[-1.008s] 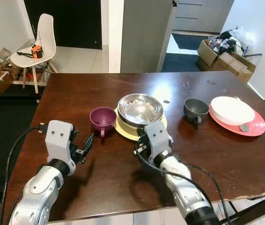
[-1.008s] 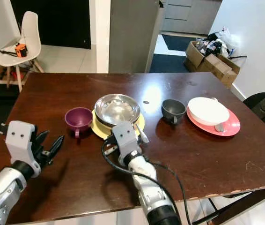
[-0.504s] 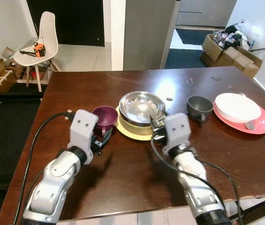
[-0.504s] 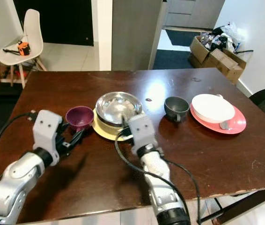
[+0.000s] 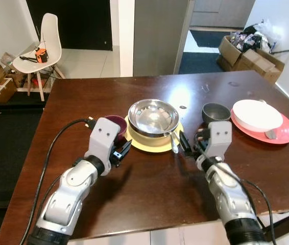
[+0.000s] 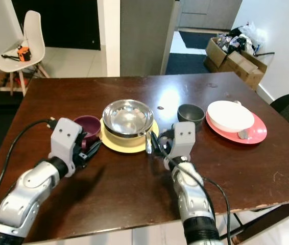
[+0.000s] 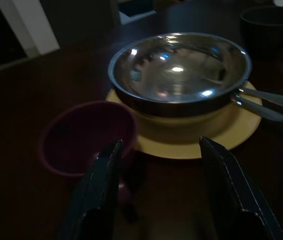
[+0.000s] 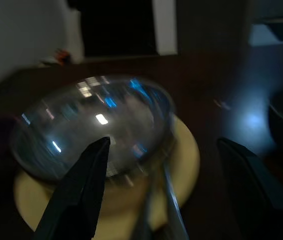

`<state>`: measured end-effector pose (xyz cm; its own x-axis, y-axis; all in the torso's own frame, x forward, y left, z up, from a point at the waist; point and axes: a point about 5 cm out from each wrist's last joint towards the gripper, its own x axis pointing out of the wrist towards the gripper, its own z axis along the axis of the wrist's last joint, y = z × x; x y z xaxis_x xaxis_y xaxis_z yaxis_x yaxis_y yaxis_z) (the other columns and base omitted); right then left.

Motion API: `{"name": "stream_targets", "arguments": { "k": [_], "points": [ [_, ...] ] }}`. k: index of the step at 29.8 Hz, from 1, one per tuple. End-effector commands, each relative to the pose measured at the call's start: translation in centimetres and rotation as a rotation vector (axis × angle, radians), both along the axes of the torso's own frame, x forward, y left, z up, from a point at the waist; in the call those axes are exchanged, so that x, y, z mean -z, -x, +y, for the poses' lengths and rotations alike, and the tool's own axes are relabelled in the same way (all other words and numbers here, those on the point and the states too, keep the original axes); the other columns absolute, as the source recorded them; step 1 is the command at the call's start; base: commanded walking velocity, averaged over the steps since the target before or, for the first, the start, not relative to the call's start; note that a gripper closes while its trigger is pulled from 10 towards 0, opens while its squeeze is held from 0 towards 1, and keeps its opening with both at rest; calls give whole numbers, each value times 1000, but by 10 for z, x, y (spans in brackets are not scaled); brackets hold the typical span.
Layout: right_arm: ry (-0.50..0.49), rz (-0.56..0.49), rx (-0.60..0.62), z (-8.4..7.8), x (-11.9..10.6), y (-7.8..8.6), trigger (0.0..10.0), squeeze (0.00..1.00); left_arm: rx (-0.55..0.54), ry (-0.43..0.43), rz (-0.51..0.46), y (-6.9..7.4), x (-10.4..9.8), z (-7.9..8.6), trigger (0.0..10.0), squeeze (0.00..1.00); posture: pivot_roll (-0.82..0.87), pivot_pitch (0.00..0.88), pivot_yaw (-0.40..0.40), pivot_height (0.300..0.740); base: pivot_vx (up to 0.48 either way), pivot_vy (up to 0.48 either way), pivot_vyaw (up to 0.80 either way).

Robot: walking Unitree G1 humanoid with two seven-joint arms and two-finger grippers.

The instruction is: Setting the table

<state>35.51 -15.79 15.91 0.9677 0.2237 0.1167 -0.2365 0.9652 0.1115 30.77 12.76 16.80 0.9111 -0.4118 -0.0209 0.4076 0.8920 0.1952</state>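
Both grippers [image 5: 120, 151] [image 5: 189, 145] (fingers spread) flanking the bowl [image 5: 153, 115]

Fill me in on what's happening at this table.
The robot is setting the table and holds nothing. Its left gripper is open, just in front of the purple cup. Its right gripper is open too, beside the cutlery lying on the yellow plate. A steel bowl sits on that plate. Further to the robot's right stand a grey cup and a white bowl on a pink plate.
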Motion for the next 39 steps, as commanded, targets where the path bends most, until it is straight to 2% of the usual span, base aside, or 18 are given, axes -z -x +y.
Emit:
{"name": "stream_targets", "arguments": {
  "k": [1,3,5,8,12,14,15,16,21,26,32,34,36,39],
  "points": [
    [-13,54,-14,-1,4,-5,10000,0,10,-16,-26,3,-2,2,10000,0,18,15,64,740,0,0,0],
    [15,127,8,-2,2,-19,10000,0,43,-24,-50,7,-10,8,10000,0,28,20,59,740,0,0,0],
    [43,146,17,-2,-6,-31,10000,0,92,-44,-64,15,-18,19,10000,0,41,25,46,740,0,0,0],
    [57,251,73,-12,-8,-40,10000,0,228,-78,-35,35,-31,32,10000,0,77,53,7,740,0,0,0],
    [73,264,106,-20,-10,-43,10000,0,243,-79,-57,40,-44,38,10000,0,88,60,2,740,0,0,0],
    [72,269,126,-28,-15,-45,10000,0,202,-64,-114,36,-63,43,10000,0,88,70,4,740,0,0,0],
    [72,269,126,-28,-15,-45,10000,0,202,-64,-114,36,-63,43,10000,0,88,70,4,740,0,0,0],
    [24,293,125,-30,-15,-46,10000,0,201,-55,-135,35,-70,42,10000,0,87,76,4,740,0,0,0],
    [7,330,20,-27,-13,-47,10000,0,233,-47,-161,35,-80,32,10000,0,89,108,3,740,0,0,0],
    [-7,341,-69,-21,-12,-47,10000,0,256,-46,-158,38,-83,28,10000,0,93,120,1,740,0,0,0],
    [4,401,-126,-10,-1,-46,10000,0,248,-32,-141,39,-81,24,10000,0,106,141,-5,740,0,0,0],
    [45,408,-166,-6,3,-44,10000,0,246,-28,-133,41,-79,22,10000,0,109,145,-9,740,0,0,0],
    [94,405,-156,-5,4,-44,10000,0,241,-28,-126,43,-77,21,10000,0,110,145,-10,740,0,0,0],
    [92,400,-144,-6,4,-44,10000,0,224,-9,-112,45,-75,20,10000,0,108,146,-12,740,0,0,0]
  ]
}}
